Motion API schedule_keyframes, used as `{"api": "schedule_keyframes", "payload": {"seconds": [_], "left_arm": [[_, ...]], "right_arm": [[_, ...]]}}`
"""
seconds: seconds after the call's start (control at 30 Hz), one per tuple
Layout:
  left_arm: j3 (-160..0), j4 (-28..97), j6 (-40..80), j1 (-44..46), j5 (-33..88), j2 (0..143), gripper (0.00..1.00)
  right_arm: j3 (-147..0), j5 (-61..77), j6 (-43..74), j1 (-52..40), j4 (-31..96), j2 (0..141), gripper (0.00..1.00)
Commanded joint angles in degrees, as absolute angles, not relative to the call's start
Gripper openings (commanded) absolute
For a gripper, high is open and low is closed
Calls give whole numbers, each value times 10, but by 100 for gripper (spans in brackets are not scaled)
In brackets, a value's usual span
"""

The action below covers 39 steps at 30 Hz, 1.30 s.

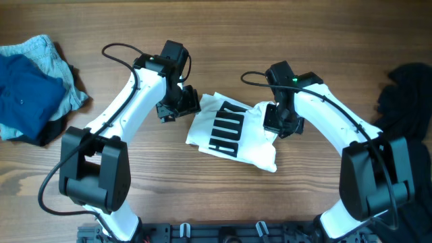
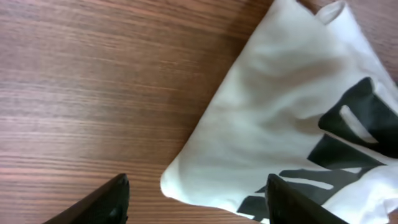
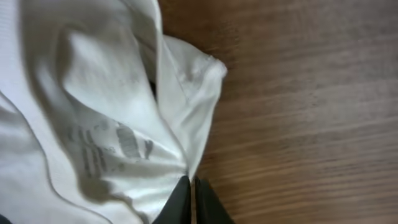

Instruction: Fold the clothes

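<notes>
Our right gripper (image 3: 191, 190) is pinched shut on the shirt (image 1: 233, 131) edge. Our left gripper (image 2: 198, 193) hangs with fingers apart, the shirt's corner lying on the table below them.

Shirt (image 1: 233, 131) at table (image 1: 216, 27) centre, garment pile (image 1: 30, 91) far left, lone garment (image 1: 405, 98) far right
</notes>
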<state>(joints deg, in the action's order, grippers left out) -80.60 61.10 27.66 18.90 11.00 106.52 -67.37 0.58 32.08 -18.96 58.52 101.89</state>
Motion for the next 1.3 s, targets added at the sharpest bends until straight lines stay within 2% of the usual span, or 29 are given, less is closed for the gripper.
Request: {"api": "schedule_keyframes", "payload": {"seconds": [0.0, 0.03, 0.13, 0.2, 0.33, 0.4, 0.53, 0.63, 0.67, 0.7, 0.77, 0.87, 0.93, 1.03, 1.13, 1.17, 1.23, 1.27], "left_arm": [[-804, 545, 195, 189, 126, 1068, 71], [-804, 507, 168, 188, 126, 1068, 71], [-804, 397, 117, 189, 154, 1076, 73], [-804, 343, 107, 190, 183, 1103, 74], [-804, 340, 107, 192, 196, 1169, 74], [-804, 357, 107, 197, 204, 1199, 74], [-804, 466, 107, 203, 193, 1213, 72], [-804, 601, 107, 200, 133, 1213, 63], [-804, 651, 109, 200, 119, 1213, 58], [-804, 672, 111, 200, 119, 1213, 58], [-804, 708, 147, 200, 119, 1213, 60], [-804, 729, 193, 200, 133, 1206, 59], [-805, 700, 218, 199, 141, 1170, 56], [-805, 604, 247, 183, 141, 1084, 62], [-805, 466, 197, 181, 171, 1054, 86], [-805, 434, 150, 182, 240, 1070, 91], [-805, 415, 117, 182, 293, 1097, 94], [-805, 406, 109, 183, 302, 1116, 95]], "right_arm": [[-677, 9, 323, -190, 600, 959, 5], [-677, 20, 322, -190, 601, 935, 6], [-677, 106, 253, -190, 595, 884, 18], [-670, 161, 230, -194, 598, 888, 18], [-624, 194, 227, -216, 573, 905, 18], [-592, 196, 242, -226, 559, 914, 18], [-532, 224, 242, -228, 509, 929, 18], [-503, 218, 241, -226, 468, 950, 18], [-502, 181, 247, -218, 453, 960, 18], [-502, 147, 265, -211, 438, 964, 19], [-502, 104, 283, -180, 373, 981, 19], [-512, 113, 239, -145, 285, 987, 18], [-549, 148, 194, -142, 299, 984, 19], [-598, 155, 180, -143, 380, 971, 22], [-634, 155, 181, -143, 440, 921, 34], [-642, 152, 180, -143, 453, 890, 36], [-647, 133, 182, -143, 464, 855, 38], [-647, 126, 185, -143, 467, 835, 44]]}}
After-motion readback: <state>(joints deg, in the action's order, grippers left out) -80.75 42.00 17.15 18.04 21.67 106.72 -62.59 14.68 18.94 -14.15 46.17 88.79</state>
